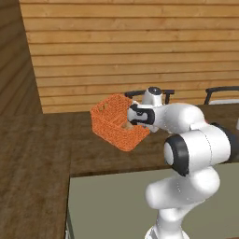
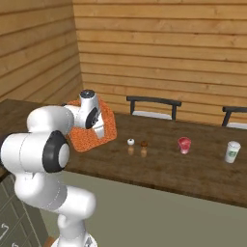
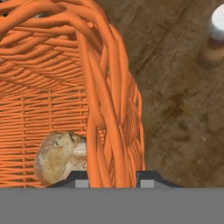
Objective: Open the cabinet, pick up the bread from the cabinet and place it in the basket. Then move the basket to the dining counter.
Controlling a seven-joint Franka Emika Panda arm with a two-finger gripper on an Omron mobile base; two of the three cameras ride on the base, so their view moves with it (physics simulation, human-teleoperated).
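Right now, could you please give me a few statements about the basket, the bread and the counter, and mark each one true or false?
1. The bread lies inside the orange basket. True.
2. The hand grips the basket's wall, with one finger on each side of it. True.
3. The basket sits level. False: in the left base view it is tilted.
4. A red cup and a white cup stand on the dark wood counter. True.
5. The two shakers stand inside the basket. False: they stand on the counter, beside the basket.
6. The basket is blue. False: it is orange.
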